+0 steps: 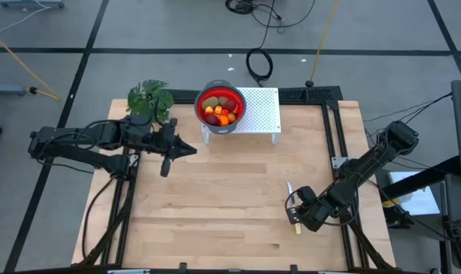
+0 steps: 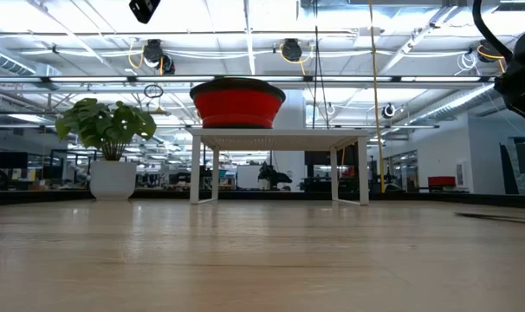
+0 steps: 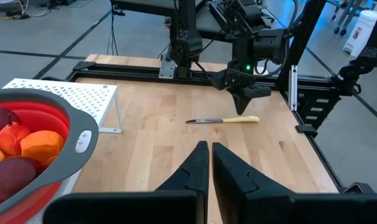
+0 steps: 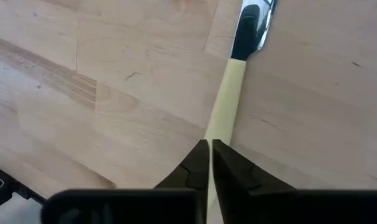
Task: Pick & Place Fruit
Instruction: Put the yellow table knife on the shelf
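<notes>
The toy fruits [image 1: 218, 111], dark red rounds and orange pieces, all lie together inside the red collapsible bowl with a grey rim [image 1: 201, 101], and this bowl stands on one end of the small white perforated stand [image 1: 262, 110] at the far side of the wooden table [image 1: 215, 198]. A leafy green plant [image 1: 150, 97] stands beside the bowl.

The left gripper [image 1: 191, 150] is clearly the nearer one: it hovers just in front of the bowl, and in its wrist view the bowl fills the corner beside the fingers [image 3: 195, 163]. These fingers are pressed together with nothing between them.

The right gripper [image 1: 297, 214] is well apart from the fruit, low over the near right part of the table. Its fingers [image 4: 198, 160] are also closed and empty, directly above the pale yellow handle of the knife [image 4: 229, 93]. The long axis of the knife runs straight away from this gripper, roughly toward the stand.

I judge that any coming move on the fruit belongs to the left arm.
</notes>
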